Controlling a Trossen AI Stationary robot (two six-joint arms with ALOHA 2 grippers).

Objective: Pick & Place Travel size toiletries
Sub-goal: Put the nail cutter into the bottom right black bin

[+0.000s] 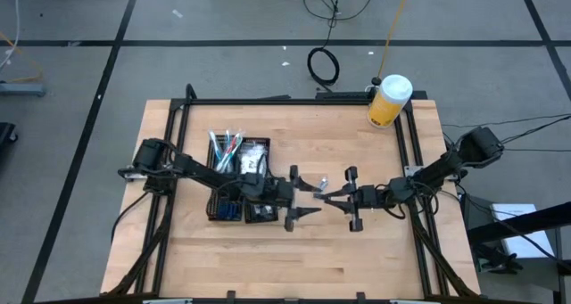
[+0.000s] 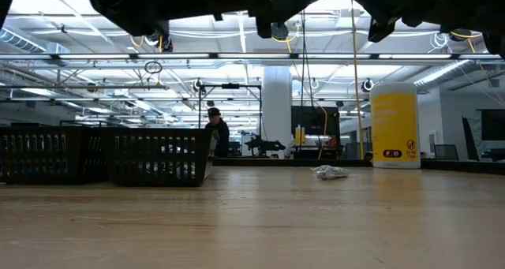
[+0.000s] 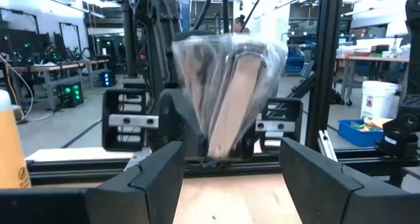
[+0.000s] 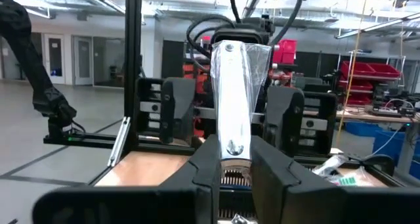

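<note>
Cellophane on the packet [image 4: 235, 92] looks light, crinkly, slippery; right end effector [image 4: 235, 163] pinches its lower end, while open left end effector [image 3: 226, 178] faces it, best taking the stiffer middle.

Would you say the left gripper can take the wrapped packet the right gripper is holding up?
Probably yes: the left gripper stands open facing the right gripper, which is shut on the wrapped packet, and nothing shows between them.

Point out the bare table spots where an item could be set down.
Bare wood: the whole near strip below both grippers, and the far stretch between the black compartment tray and the yellow white-lidded jar. Crowded: the centre, where left gripper and right gripper meet.
</note>
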